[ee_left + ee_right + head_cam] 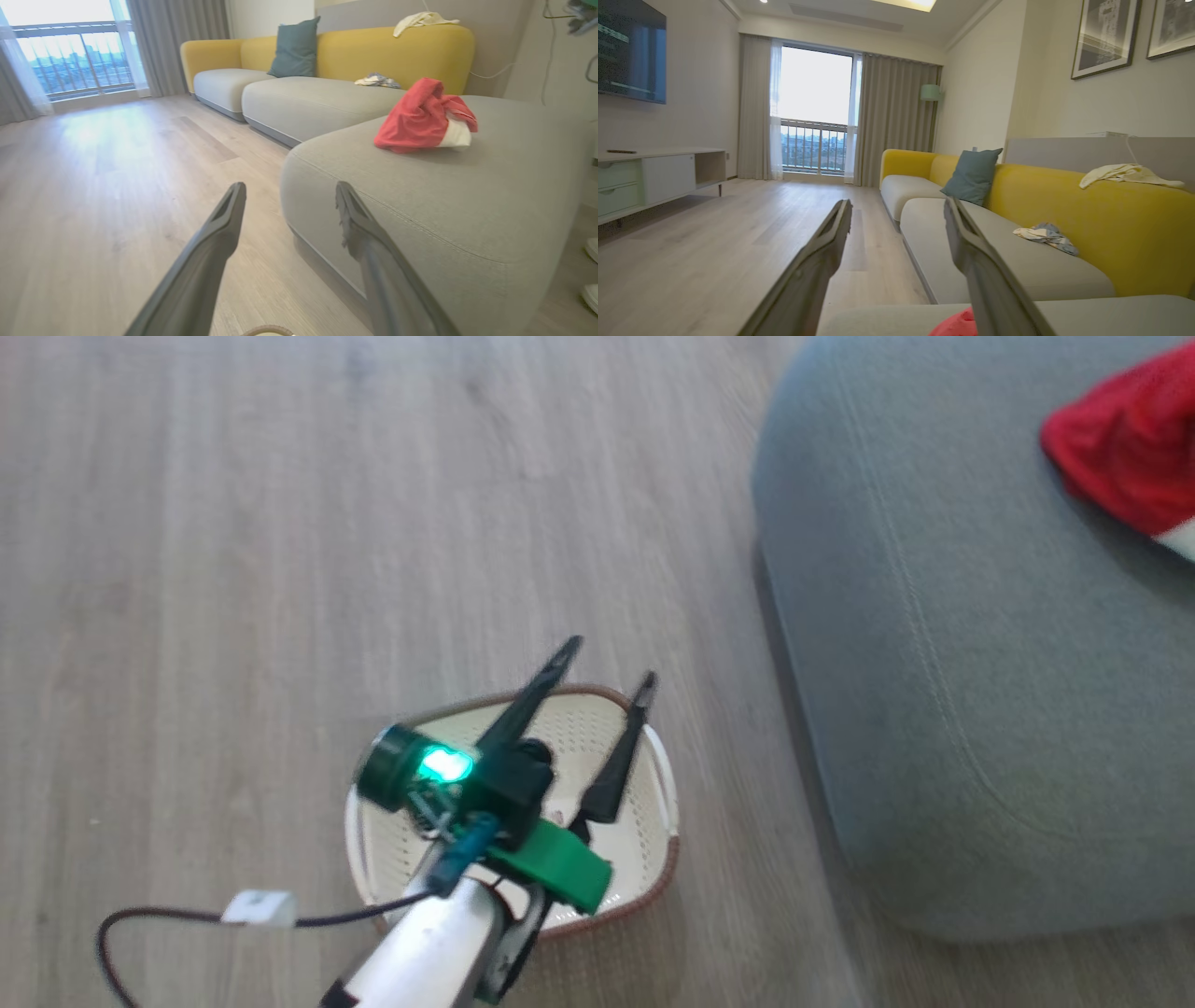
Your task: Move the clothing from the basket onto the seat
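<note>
Two long dark fingers of the left pincer point(610, 665) stand well apart in the head view, gripping nothing, above the far end of the basket point(644, 821). The basket sits on the wood floor point(280, 523), and the part of its inside that shows is bare cream plastic. To its right, close by, is the rounded corner of the grey seat point(934, 663). A bundle of red clothing point(1130, 448) with a white patch lies on the seat at the upper right edge, well apart from the basket.

Seen from the left wrist, the left pincer point(286, 196) is spread wide with nothing between its fingers. Beyond it the red clothing point(416, 119) rests bunched on top of the seat point(467, 210). A sliver of the basket point(268, 330) rim shows at the bottom edge. Behind stands a yellow sofa point(397, 51) with a teal cushion point(294, 49).

From the right wrist, the right pincer point(897, 210) is likewise wide open and holds nothing. A bit of red clothing point(957, 324) peeks beside its right-hand finger at the bottom, on the seat point(1111, 317).
</note>
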Robot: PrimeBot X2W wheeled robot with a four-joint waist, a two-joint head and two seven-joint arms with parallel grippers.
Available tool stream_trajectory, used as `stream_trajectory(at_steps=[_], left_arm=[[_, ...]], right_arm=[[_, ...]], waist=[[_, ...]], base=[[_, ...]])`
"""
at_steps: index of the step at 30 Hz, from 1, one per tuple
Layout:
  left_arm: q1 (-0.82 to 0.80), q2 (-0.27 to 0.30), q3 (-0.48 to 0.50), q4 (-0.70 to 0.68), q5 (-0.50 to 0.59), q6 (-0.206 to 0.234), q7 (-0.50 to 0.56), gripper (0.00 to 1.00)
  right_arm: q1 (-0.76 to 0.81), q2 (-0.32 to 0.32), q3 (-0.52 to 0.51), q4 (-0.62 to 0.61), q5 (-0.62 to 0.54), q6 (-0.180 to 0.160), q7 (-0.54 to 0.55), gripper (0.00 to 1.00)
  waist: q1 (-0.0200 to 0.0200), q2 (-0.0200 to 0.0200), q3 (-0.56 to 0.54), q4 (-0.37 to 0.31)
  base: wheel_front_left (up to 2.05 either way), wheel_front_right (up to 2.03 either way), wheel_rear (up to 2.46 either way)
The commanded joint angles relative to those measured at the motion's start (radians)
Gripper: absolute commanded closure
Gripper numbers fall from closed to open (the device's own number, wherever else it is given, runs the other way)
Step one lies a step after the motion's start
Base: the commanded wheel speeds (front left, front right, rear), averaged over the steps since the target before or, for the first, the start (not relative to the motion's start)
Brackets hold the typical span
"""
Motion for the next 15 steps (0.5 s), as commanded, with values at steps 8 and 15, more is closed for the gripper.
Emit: stream_trajectory(at_steps=[8,15], left_arm=[[0.055,-0.005,0.162,-0.052,0.0,0.034,-0.01,0.0],[0.103,-0.005,0.237,-0.087,0.002,0.094,-0.01,0.0]], right_arm=[[0.178,0.084,0.074,-0.174,-0.026,0.0,-0.002,0.0],[0.272,0.167,0.105,-0.222,-0.05,0.0,-0.002,0.0]], waist=[[0.0002,-0.0001,-0.074,0.116],[0.0002,-0.0001,-0.09,0.168]], base=[[0.0,0.0,0.0],[0.0,0.0,0.0]])
